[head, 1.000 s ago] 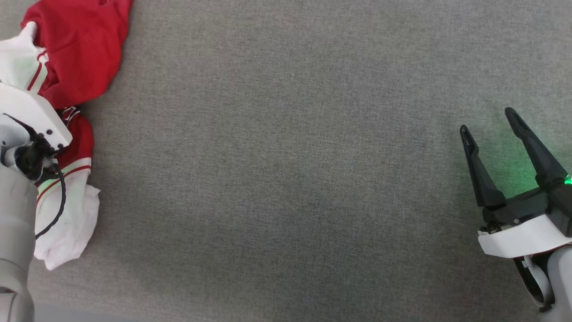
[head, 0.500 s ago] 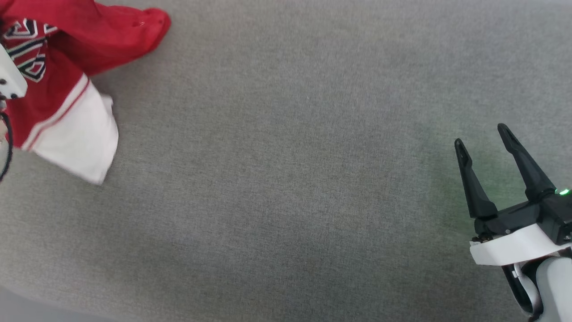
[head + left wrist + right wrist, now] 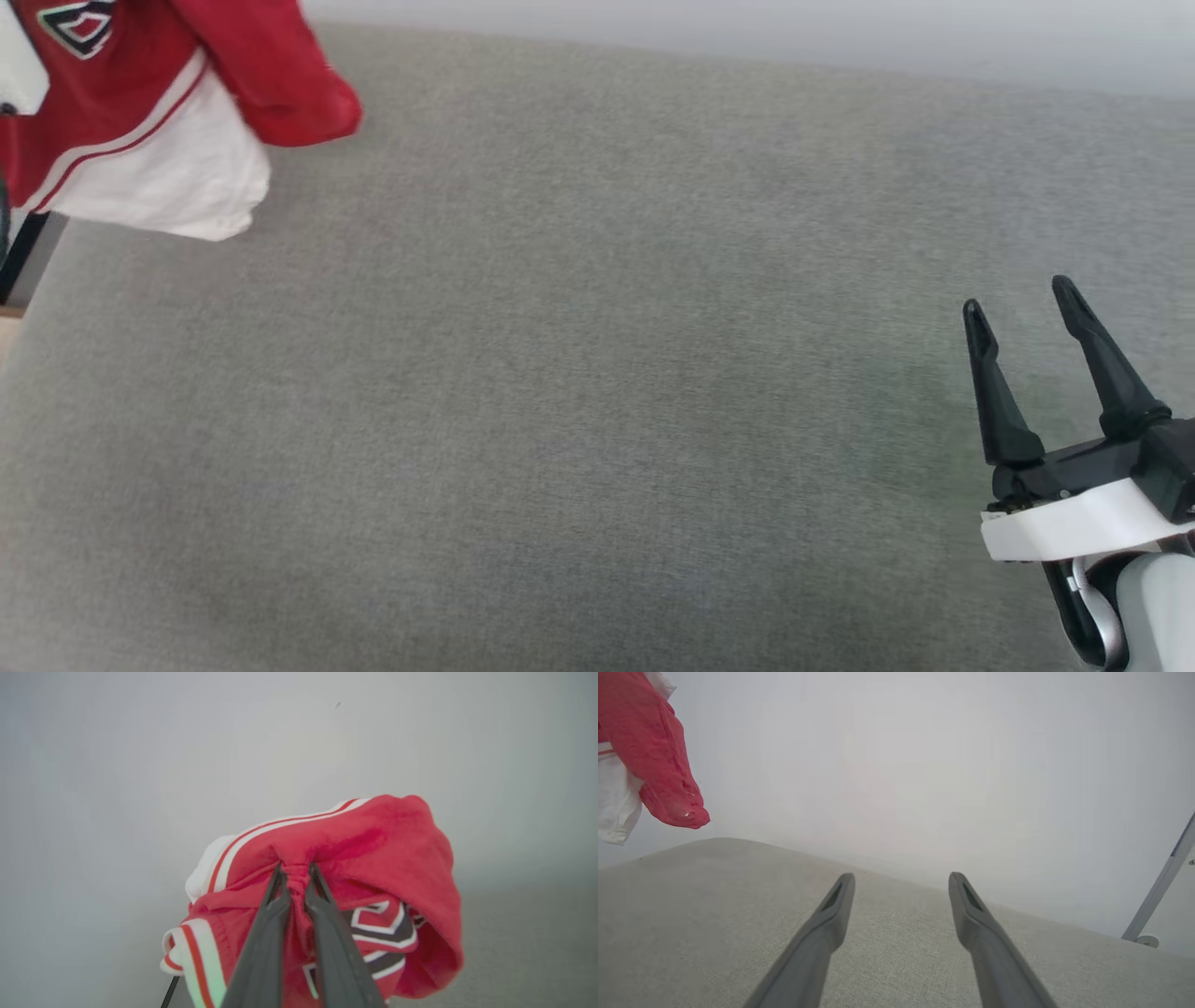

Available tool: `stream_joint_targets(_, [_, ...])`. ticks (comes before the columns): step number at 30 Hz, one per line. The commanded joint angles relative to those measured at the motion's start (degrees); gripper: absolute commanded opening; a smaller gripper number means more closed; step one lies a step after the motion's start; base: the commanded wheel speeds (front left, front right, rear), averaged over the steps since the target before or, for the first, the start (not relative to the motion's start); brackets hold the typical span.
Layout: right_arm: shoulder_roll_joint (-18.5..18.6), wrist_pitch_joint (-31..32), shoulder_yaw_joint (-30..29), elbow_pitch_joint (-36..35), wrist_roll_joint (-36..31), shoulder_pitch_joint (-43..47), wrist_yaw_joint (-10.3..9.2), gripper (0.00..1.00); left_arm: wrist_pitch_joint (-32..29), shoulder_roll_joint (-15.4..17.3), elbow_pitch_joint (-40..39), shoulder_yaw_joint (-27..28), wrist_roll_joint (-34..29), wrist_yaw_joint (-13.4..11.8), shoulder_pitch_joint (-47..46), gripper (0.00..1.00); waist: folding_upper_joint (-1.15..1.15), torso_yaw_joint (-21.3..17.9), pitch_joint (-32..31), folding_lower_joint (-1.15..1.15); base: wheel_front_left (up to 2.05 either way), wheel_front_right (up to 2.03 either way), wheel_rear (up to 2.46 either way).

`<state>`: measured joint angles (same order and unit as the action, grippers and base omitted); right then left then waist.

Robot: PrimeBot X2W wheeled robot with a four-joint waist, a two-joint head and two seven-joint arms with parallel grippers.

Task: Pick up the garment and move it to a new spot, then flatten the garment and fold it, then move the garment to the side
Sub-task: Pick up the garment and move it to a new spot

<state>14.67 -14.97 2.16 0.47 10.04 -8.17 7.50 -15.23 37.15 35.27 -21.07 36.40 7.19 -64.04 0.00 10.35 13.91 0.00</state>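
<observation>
At the far left, my left gripper (image 3: 295, 872) is pinched tight on a bunched fold of the garment (image 3: 373, 849), its fingers almost touching with only red cloth between them. The shirt hangs in a clump from that one pinch, lifted off the grey cloth-covered surface (image 3: 597, 392). In the head view its white sleeve and a red lobe dangle at the upper left corner, near the surface's left end.

I judge this to be the carry to a new spot. A single pinch on soft cotton can slip, so I would hold the squeeze firm and travel smoothly, with no jerks that set the hanging mass swinging. The middle of the surface is the place to aim for, as it leaves room on every side for spreading. I would lower until the sleeve touches first, then drag a little so the cloth lays out rather than heaps.

At the right, my right gripper (image 3: 1019, 294) hovers over the surface with its fingers spread wide and nothing between them, well placed to take a second corner.
</observation>
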Motion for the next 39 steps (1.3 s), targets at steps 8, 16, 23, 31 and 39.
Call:
stream_joint_targets(8, [-2.2, -0.3, -1.8, -1.1, 0.2, 1.3, -0.02, 1.00, -10.6, 2.1, -22.1, -0.7, 2.4, -5.6, 7.1, 0.00, 0.00, -5.8, -2.9, 0.00, 0.00, 0.00, 0.00])
stream_joint_targets(16, [-3.8, -0.3, -4.4, -2.0, -0.2, 1.9, -0.02, 1.00, -19.1, 2.5, -38.2, -3.1, 3.5, -10.4, 12.7, 0.00, 0.00, -12.6, -3.8, 0.00, 0.00, 0.00, 0.00])
stream_joint_targets(23, [-5.4, -0.3, -5.9, -2.8, -0.7, 2.8, -0.02, 1.00, -24.5, 1.5, -46.3, -7.1, 4.4, -12.0, 16.1, 0.00, 0.00, -18.9, -3.9, 0.00, 0.00, 0.00, 0.00])
stream_joint_targets(31, [-7.2, -0.3, -6.1, -2.8, -0.6, 3.4, -0.02, 1.00, -28.5, -2.0, -47.7, -14.0, 5.0, -12.2, 20.9, 0.00, 0.00, -23.6, -3.0, 0.00, 0.00, 0.00, 0.00])
stream_joint_targets(39, [-8.9, -0.3, -4.0, -1.8, 0.0, 1.7, -0.02, 1.00, -29.0, -5.6, -39.6, -21.4, 4.8, -10.1, 26.6, 0.00, 0.00, -27.2, -0.8, 0.00, 0.00, 0.00, 0.00])
